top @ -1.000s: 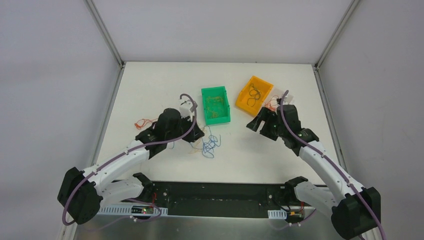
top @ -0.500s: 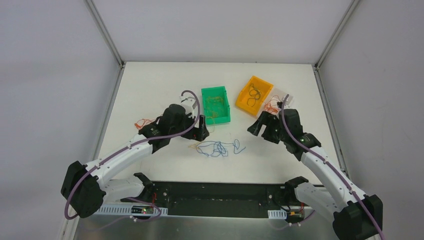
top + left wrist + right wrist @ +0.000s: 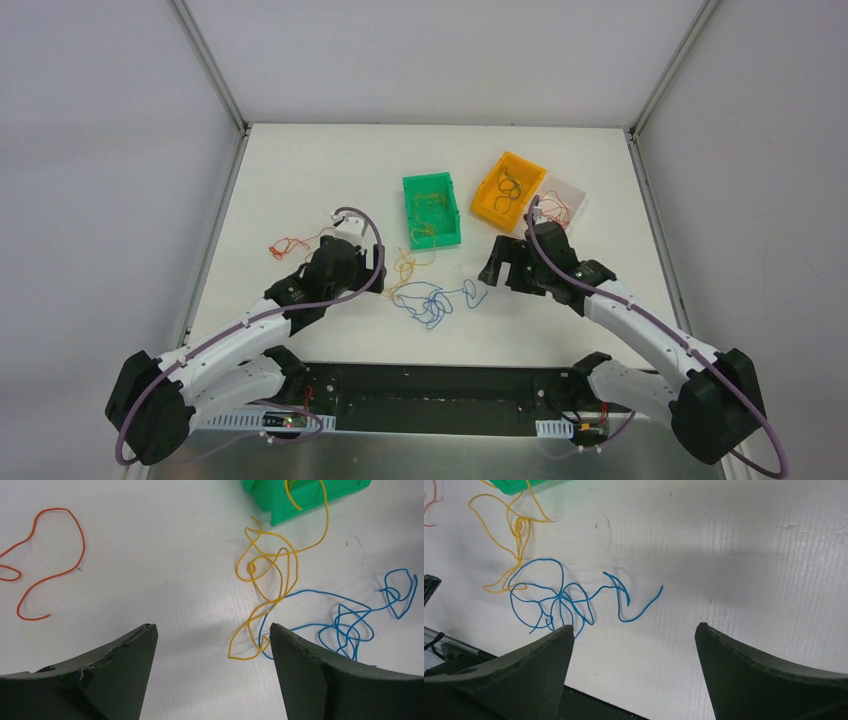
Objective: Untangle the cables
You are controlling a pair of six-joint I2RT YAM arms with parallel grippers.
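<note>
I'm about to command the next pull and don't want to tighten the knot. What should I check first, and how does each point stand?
1. Jaws open and empty on left gripper and right gripper: ok.
2. The blue cable free of the yellow cable: not ok, they cross beside the left gripper.
3. The yellow cable clear of the green bin: not ok, it runs up over the bin.
4. The orange cable apart from the tangle: ok.
5. The blue cable's own loops undone: not ok.
</note>
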